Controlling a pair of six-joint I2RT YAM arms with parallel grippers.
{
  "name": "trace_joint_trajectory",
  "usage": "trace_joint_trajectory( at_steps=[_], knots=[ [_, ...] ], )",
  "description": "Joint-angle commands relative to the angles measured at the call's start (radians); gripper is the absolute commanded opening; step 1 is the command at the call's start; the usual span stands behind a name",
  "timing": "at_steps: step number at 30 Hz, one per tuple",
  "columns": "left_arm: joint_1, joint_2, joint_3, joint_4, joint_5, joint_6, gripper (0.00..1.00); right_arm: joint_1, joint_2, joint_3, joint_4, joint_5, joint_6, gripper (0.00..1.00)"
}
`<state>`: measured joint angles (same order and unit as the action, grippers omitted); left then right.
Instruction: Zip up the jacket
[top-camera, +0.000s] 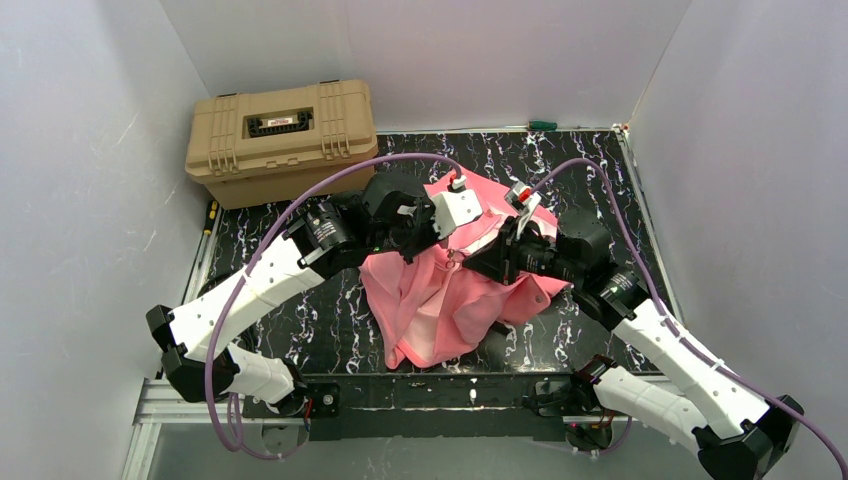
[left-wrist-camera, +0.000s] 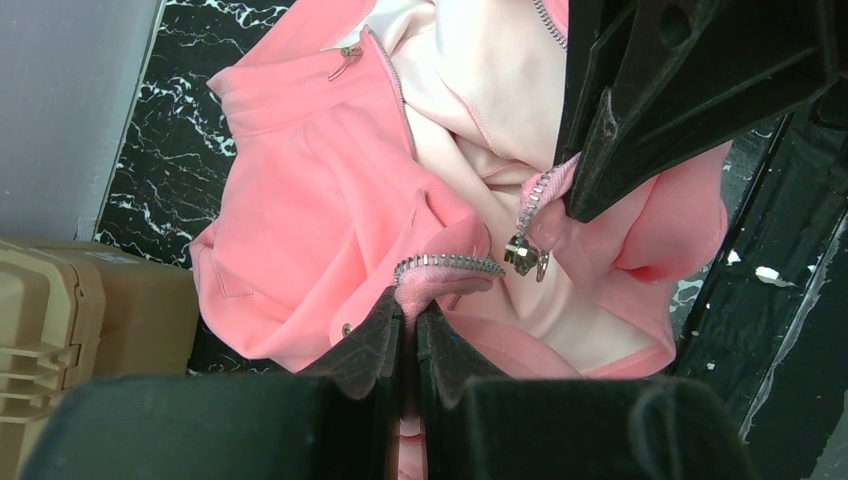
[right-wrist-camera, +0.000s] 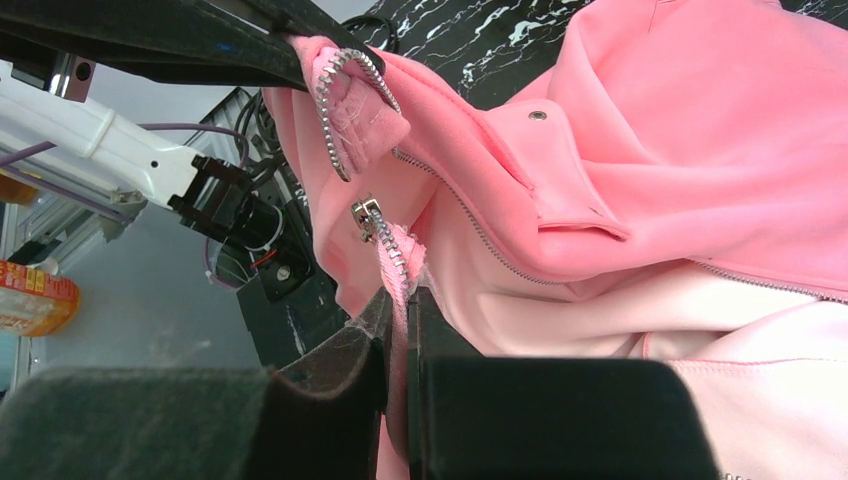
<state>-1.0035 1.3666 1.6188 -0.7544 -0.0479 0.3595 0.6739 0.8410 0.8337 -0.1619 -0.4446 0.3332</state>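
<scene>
**Both grippers pinching zipper edges**

A tan case (top-camera: 285, 140) sits far left on the table (top-camera: 300, 325). The left gripper (left-wrist-camera: 408, 318) is closed on one toothed edge of the jacket (top-camera: 450, 300), which lies unzipped mid-table under both grippers. The right gripper (right-wrist-camera: 400, 305) pinches the other edge, just beside the slider (right-wrist-camera: 365, 215).

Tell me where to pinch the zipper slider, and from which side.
Probably the pull tab dangling free off the slider: thin and flat, it suits a pinch. Come from the left gripper's side, since the right gripper clamps the jacket's zipper tape right beside it.
</scene>
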Motion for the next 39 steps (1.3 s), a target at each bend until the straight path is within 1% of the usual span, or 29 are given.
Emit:
trace_joint_trajectory(
  at_steps=[1, 17, 35, 39],
  knots=[
    [-0.003, -0.016, 0.03, 0.03, -0.021, -0.002, 0.0, -0.002, -0.005, -0.005, 0.046, -0.014, -0.009, 0.01],
    [-0.003, -0.018, 0.011, 0.036, -0.027, 0.001, 0.0, -0.002, 0.013, -0.001, 0.143, -0.016, 0.036, 0.01],
    [-0.003, -0.02, 0.009, 0.037, -0.023, 0.001, 0.0, -0.002, 0.007, 0.003, 0.153, 0.002, 0.059, 0.01],
    [-0.003, -0.019, 0.009, 0.036, -0.022, 0.002, 0.0, -0.002, 0.009, 0.005, 0.184, 0.013, 0.068, 0.01]
  ],
)
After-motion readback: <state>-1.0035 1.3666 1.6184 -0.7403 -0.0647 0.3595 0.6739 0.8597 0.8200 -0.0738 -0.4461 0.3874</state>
